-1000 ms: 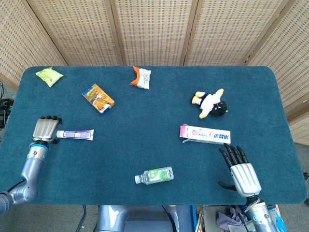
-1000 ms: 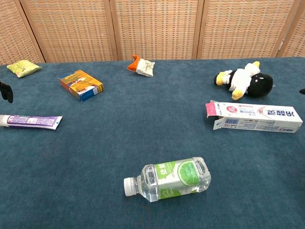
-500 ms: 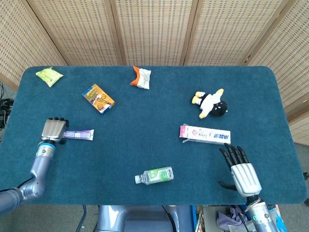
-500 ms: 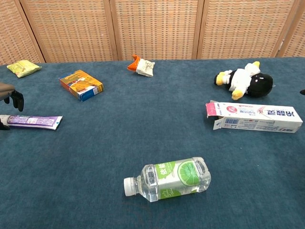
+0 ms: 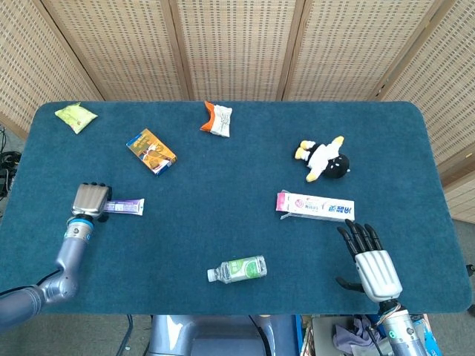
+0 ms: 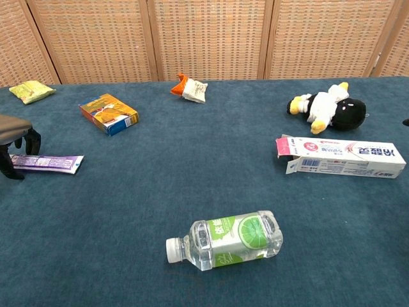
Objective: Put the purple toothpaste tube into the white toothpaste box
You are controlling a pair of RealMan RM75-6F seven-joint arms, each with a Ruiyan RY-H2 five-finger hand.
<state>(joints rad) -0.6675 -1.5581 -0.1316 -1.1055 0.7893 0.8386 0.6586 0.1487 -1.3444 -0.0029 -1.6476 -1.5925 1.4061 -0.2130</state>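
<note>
The purple toothpaste tube [image 5: 126,206] [image 6: 50,164] lies flat at the left of the blue table, its cap end under my left hand [image 5: 90,200] [image 6: 15,139]. That hand arches over the tube's left end, fingers on the far side and thumb on the near side, not closed on it. The white toothpaste box [image 5: 316,206] [image 6: 342,157] lies at the right with its pink flap open toward the left. My right hand [image 5: 369,259] hovers just in front of the box, fingers spread and empty.
A clear bottle with a green label [image 5: 239,268] [image 6: 225,240] lies front centre. A penguin plush [image 5: 323,160] sits behind the box. An orange-blue carton [image 5: 151,151], an orange-white packet [image 5: 216,119] and a green packet [image 5: 75,116] lie toward the back.
My left hand has shifted right and now covers the tube's cap end. The right hand, tube and box have stayed put.
</note>
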